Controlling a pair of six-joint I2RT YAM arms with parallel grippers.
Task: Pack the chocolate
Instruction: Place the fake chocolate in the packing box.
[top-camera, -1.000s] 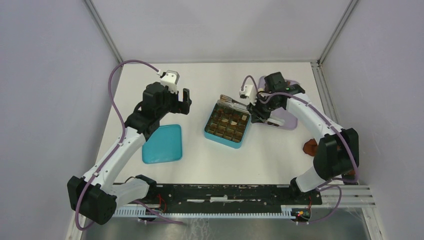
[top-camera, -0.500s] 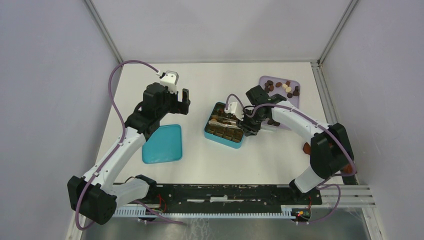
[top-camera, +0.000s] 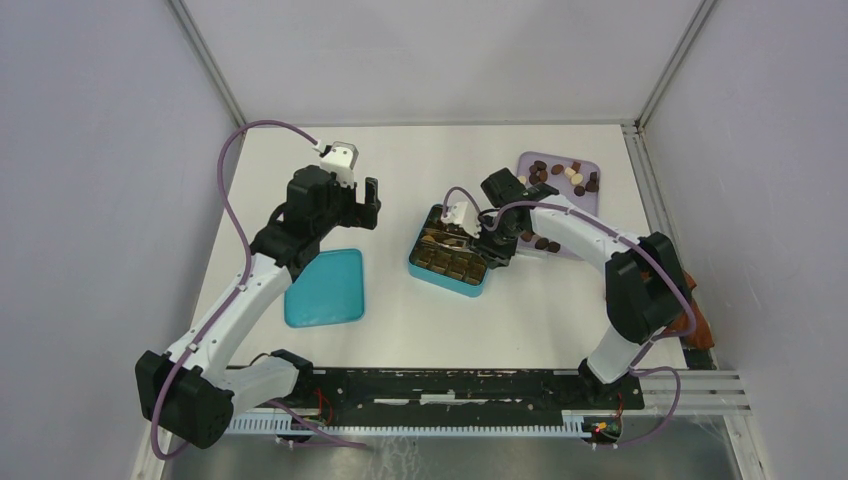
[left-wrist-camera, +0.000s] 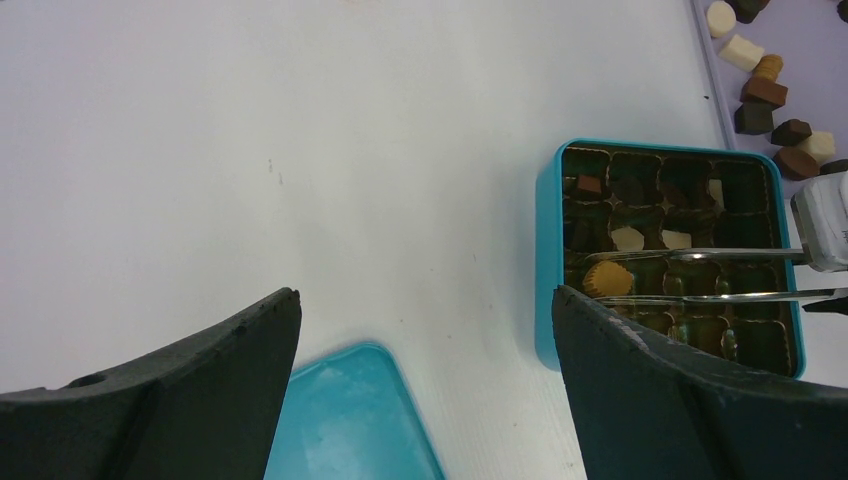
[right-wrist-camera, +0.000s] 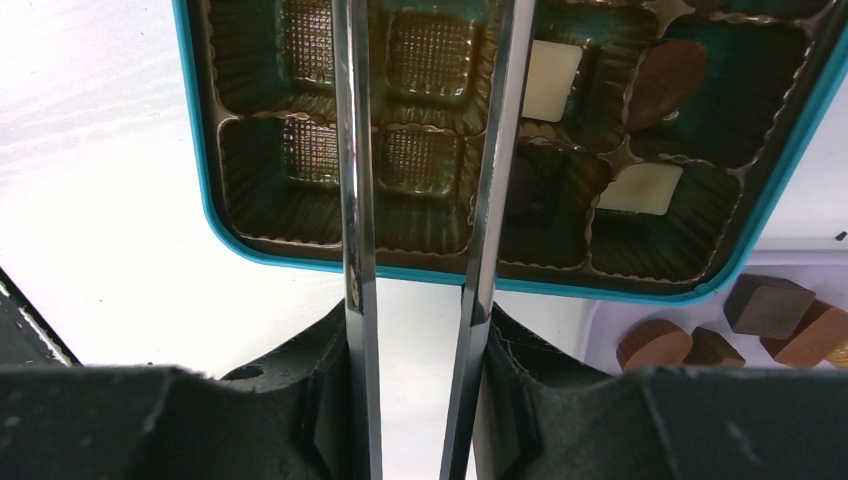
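Note:
The teal box stands open mid-table, its brown cups partly filled with chocolate pieces. More chocolate lies loose on the lavender tray. My right gripper is shut on the metal tongs and holds them over the box. In the left wrist view a tan round piece sits between the tong tips above a cup. My left gripper is open and empty, hovering left of the box.
The teal lid lies flat left of the box, under my left arm. A reddish-brown cloth lies at the right edge by my right arm. Frame rails run along the back corners and near edge.
My right arm shifted a little left, lowering the tongs over the box and uncovering more of the lavender tray. My left arm has not moved.

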